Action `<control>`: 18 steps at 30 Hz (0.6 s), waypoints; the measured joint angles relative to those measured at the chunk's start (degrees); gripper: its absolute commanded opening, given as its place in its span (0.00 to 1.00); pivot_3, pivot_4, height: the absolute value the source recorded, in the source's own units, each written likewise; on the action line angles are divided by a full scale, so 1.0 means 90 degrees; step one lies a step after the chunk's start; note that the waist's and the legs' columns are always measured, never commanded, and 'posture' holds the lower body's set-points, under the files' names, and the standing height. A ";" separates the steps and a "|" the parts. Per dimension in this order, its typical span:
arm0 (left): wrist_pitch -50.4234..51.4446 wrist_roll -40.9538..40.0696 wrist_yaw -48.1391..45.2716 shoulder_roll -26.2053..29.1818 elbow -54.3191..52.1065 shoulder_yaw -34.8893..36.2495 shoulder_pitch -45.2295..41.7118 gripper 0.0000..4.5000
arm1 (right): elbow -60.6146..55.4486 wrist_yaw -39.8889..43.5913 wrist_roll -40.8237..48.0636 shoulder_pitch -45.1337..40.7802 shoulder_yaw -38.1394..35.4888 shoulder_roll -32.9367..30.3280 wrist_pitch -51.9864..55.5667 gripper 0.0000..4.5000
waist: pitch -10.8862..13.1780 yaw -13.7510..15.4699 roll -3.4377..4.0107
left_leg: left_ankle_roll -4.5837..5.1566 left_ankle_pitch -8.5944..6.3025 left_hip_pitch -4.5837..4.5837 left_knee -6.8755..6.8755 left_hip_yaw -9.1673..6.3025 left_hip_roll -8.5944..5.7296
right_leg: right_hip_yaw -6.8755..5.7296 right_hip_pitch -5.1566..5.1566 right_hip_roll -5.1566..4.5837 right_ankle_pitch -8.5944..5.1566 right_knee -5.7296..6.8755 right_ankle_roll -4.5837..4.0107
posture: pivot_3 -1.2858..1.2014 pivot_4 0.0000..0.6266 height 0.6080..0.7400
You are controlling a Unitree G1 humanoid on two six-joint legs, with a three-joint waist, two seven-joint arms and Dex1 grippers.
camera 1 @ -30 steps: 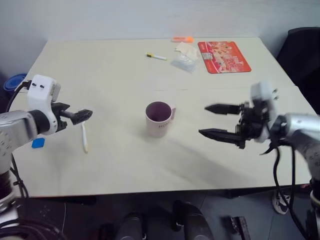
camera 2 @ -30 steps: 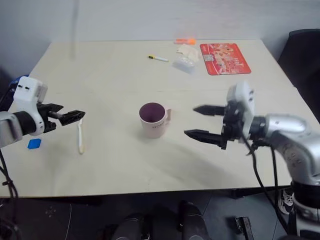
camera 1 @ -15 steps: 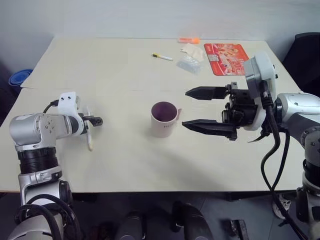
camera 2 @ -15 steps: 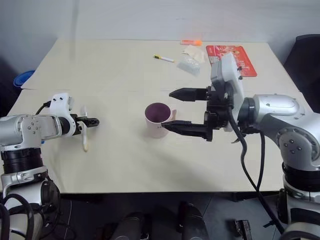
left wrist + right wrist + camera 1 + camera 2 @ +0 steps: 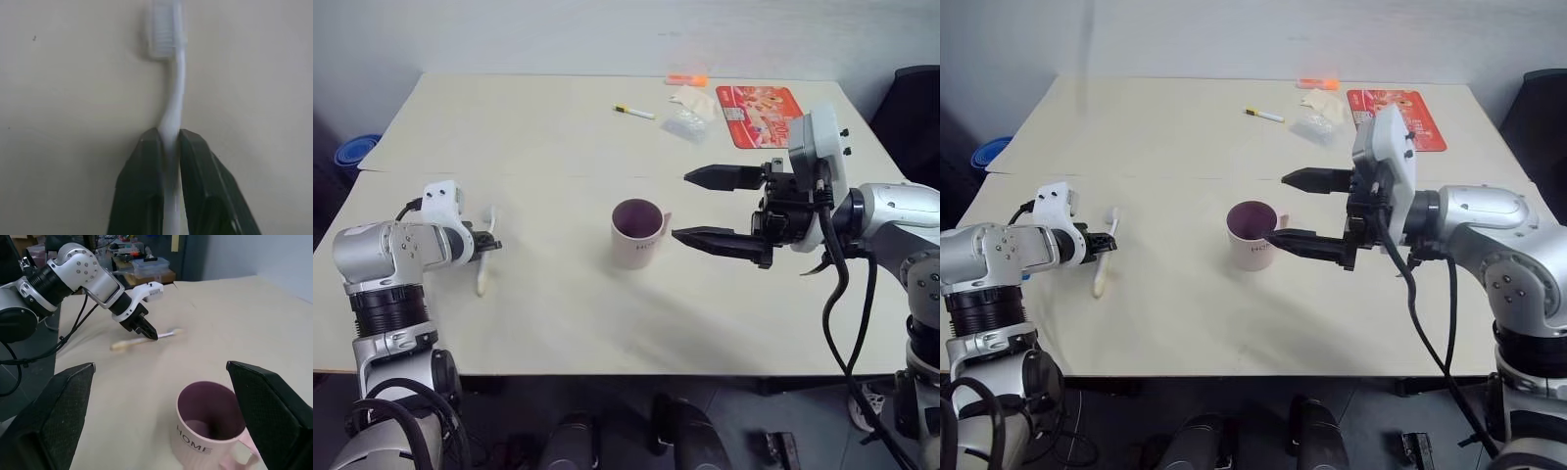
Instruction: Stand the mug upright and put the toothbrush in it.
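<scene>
Already the mug (image 5: 640, 233) is seen upright at the centre of the left eye view, mouth up, so only the toothbrush (image 5: 484, 261) is judged left to deal with; it is at the left of the frame, with the left pincer (image 5: 490, 245) closed across its handle, the forearm reaching in low from the left edge. At the right of the frame the right pincer (image 5: 717, 207) is held level above the table, jaws wide apart and empty, tips just beside the mug, probably so that it can be steadied. In the left wrist view the two dark fingers (image 5: 146, 191) are pressed against the white handle, the bristled head showing beyond them. In the right wrist view the mug, its "HOME" lettering showing, sits between the spread fingers (image 5: 54, 416), and the left pincer is seen clamped on the toothbrush at upper centre.
</scene>
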 measured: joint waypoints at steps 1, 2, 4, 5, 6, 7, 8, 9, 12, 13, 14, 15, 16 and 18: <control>-0.0021 0.0054 0.0058 -0.0084 -0.0036 0.0044 -0.0003 0.04 | 0.0061 -0.0072 -0.0018 0.0000 0.0000 0.0000 0.0033 1.00 | 0.0000 0.0000 0.0000 | 0.0001 0.0000 0.0001 0.0000 0.0000 0.0000 | 0.0001 0.0000 -0.0001 0.0000 0.0001 0.0000 | 0.52 0.24 1.00; -0.0135 0.0096 0.0144 -0.0246 -0.0052 0.0144 -0.0029 0.04 | 0.0083 -0.0141 -0.0066 0.0000 -0.0004 0.0003 0.0029 1.00 | 0.0000 0.0007 0.0000 | 0.0001 0.0001 0.0000 0.0000 0.0000 0.0000 | 0.0001 0.0000 -0.0002 0.0000 0.0002 0.0000 | 0.52 0.24 1.00; -0.0532 0.0107 0.0261 -0.0548 -0.0050 0.0316 -0.0117 0.04 | 0.0081 -0.0261 -0.0135 0.0001 -0.0012 0.0010 0.0013 1.00 | 0.0000 0.0022 0.0000 | 0.0002 0.0002 -0.0010 0.0009 -0.0010 0.0000 | 0.0002 0.0001 -0.0005 0.0001 0.0001 0.0000 | 0.52 0.24 1.00; -0.0951 0.0091 0.0277 -0.0769 -0.0050 0.0432 -0.0267 0.04 | 0.0079 -0.0338 -0.0142 0.0005 -0.0040 0.0026 0.0012 1.00 | 0.0002 0.0034 -0.0004 | 0.0002 0.0002 -0.0024 0.0022 -0.0020 0.0001 | -0.0003 0.0000 -0.0005 0.0002 0.0000 0.0000 | 0.52 0.24 1.00; -0.1317 0.0057 0.0241 -0.0894 -0.0074 0.0444 -0.0447 0.04 | 0.0068 -0.0390 -0.0133 0.0017 -0.0061 0.0043 0.0014 1.00 | 0.0007 0.0039 -0.0013 | 0.0001 0.0000 -0.0031 0.0030 -0.0025 0.0002 | -0.0009 0.0000 -0.0005 0.0003 -0.0001 0.0000 | 0.52 0.24 1.00; -0.1807 -0.0033 0.0109 -0.1025 -0.0193 0.0452 -0.0665 0.04 | 0.0042 -0.0426 -0.0116 0.0049 -0.0103 0.0043 0.0020 1.00 | 0.0010 0.0041 -0.0019 | 0.0003 -0.0001 -0.0037 0.0034 -0.0027 0.0002 | -0.0012 0.0000 -0.0006 0.0005 -0.0004 0.0002 | 0.52 0.24 1.00; -0.2222 -0.0172 -0.0066 -0.1102 -0.0343 0.0442 -0.0870 0.04 | 0.0024 -0.0468 -0.0107 0.0079 -0.0125 0.0042 0.0021 1.00 | 0.0010 0.0033 -0.0020 | 0.0004 -0.0005 -0.0038 0.0036 -0.0025 0.0002 | -0.0013 0.0000 -0.0006 0.0007 -0.0007 0.0005 | 0.52 0.24 1.00; -0.2595 -0.0327 -0.0295 -0.1200 -0.0548 0.0431 -0.1064 0.04 | -0.0004 -0.0514 -0.0095 0.0139 -0.0176 0.0039 0.0028 1.00 | 0.0009 0.0023 -0.0020 | 0.0006 -0.0009 -0.0036 0.0035 -0.0019 0.0002 | -0.0013 0.0000 -0.0007 0.0009 -0.0011 0.0008 | 0.52 0.24 1.00; -0.3489 -0.0754 -0.0932 -0.1467 -0.1043 0.0232 -0.1474 0.04 | -0.0018 -0.0692 -0.0045 0.0280 -0.0345 0.0038 0.0067 1.00 | 0.0008 0.0016 -0.0018 | 0.0012 -0.0015 -0.0024 0.0032 0.0002 -0.0001 | -0.0039 0.0003 -0.0004 0.0012 -0.0017 0.0014 | 0.52 0.24 1.00; -0.3823 -0.0815 -0.1127 -0.1605 -0.1167 0.0056 -0.1501 0.04 | -0.0020 -0.0786 -0.0024 0.0324 -0.0423 0.0038 0.0106 1.00 | 0.0008 0.0007 -0.0017 | 0.0013 -0.0015 -0.0018 0.0032 0.0011 -0.0001 | -0.0040 0.0004 -0.0003 0.0013 -0.0016 0.0016 | 0.52 0.24 1.00; -0.4066 -0.0849 -0.1254 -0.1766 -0.1184 -0.0104 -0.1502 0.04 | -0.0021 -0.0860 0.0007 0.0360 -0.0483 0.0039 0.0145 1.00 | 0.0008 0.0004 -0.0017 | 0.0014 -0.0015 -0.0016 0.0034 0.0013 0.0000 | -0.0040 0.0007 -0.0001 0.0014 -0.0014 0.0017 | 0.52 0.24 1.00; -0.4255 -0.0862 -0.1358 -0.1940 -0.1144 -0.0307 -0.1500 0.04 | -0.0029 -0.0942 0.0039 0.0396 -0.0537 0.0041 0.0159 1.00 | 0.0008 0.0007 -0.0017 | 0.0016 -0.0013 -0.0017 0.0040 0.0014 0.0001 | -0.0041 0.0007 0.0001 0.0015 -0.0011 0.0016 | 0.52 0.24 1.00; -0.4348 -0.0870 -0.1420 -0.2038 -0.1109 -0.0447 -0.1498 0.04 | -0.0037 -0.1001 0.0053 0.0404 -0.0565 0.0044 0.0164 1.00 | 0.0008 0.0006 -0.0018 | 0.0016 -0.0012 -0.0018 0.0046 0.0014 0.0002 | -0.0040 0.0007 0.0003 0.0018 -0.0009 0.0014 | 0.52 0.24 1.00; -0.4581 -0.0879 -0.1613 -0.2252 -0.0953 -0.0827 -0.1499 0.04 | -0.0162 -0.1172 0.0114 0.0502 -0.0638 0.0045 0.0170 1.00 | 0.0008 0.0005 -0.0017 | 0.0018 -0.0012 -0.0016 0.0047 0.0013 0.0004 | -0.0038 0.0010 0.0005 0.0020 -0.0010 0.0013 | 0.52 0.24 1.00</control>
